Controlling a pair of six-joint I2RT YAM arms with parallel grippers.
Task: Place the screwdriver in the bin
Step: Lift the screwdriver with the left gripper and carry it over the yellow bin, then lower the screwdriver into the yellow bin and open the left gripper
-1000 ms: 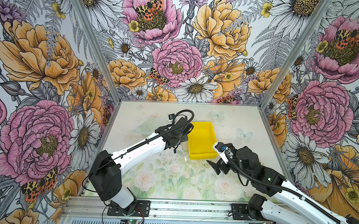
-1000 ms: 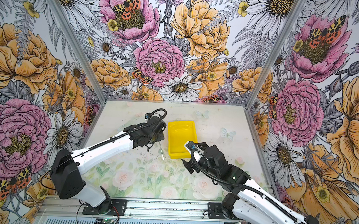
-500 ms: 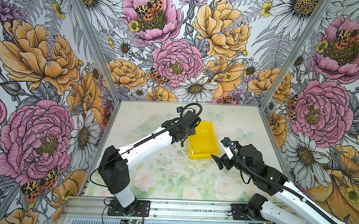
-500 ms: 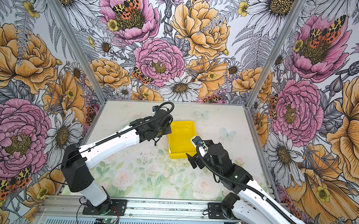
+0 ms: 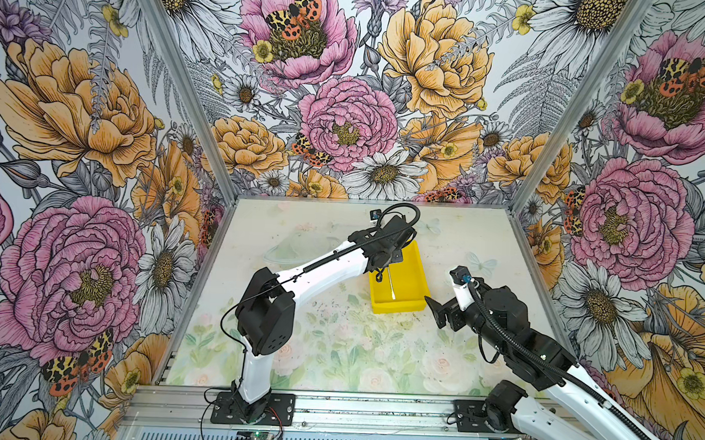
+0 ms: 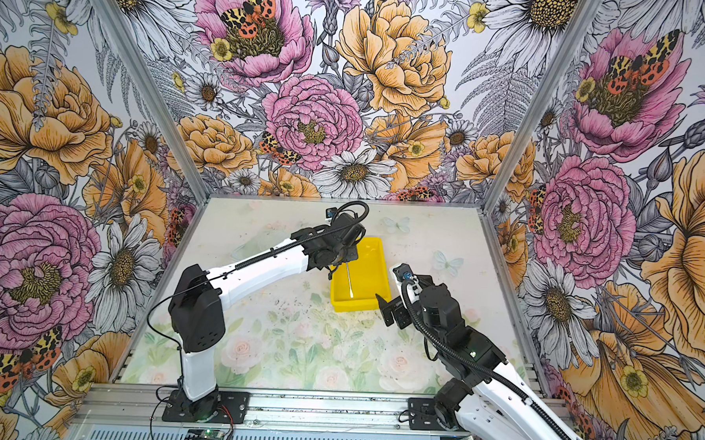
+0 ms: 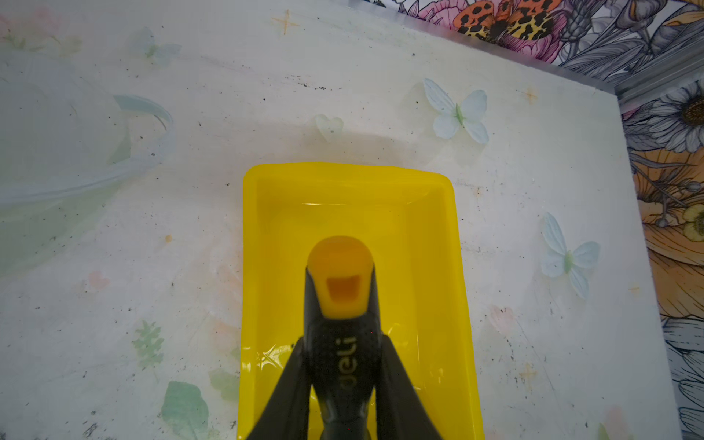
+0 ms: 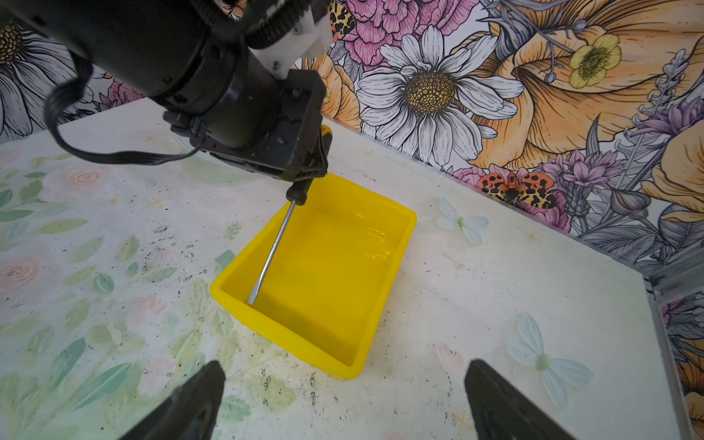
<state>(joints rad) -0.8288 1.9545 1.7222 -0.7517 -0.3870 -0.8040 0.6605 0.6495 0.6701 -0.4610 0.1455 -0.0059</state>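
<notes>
Left gripper (image 7: 344,384) clamped on the black handle of the screwdriver (image 8: 271,253), over the yellow bin (image 5: 398,306). Long axis runs along the bin, shaft slanting down, flat tip toward the near end. Right gripper (image 5: 438,314) wide open and empty, just beside the bin.

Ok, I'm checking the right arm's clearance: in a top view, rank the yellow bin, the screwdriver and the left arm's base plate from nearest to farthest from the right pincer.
1. The yellow bin: near corner just left of the right pincer.
2. The screwdriver: held over the bin's left side.
3. The left arm's base plate: front rail, far left.
</notes>
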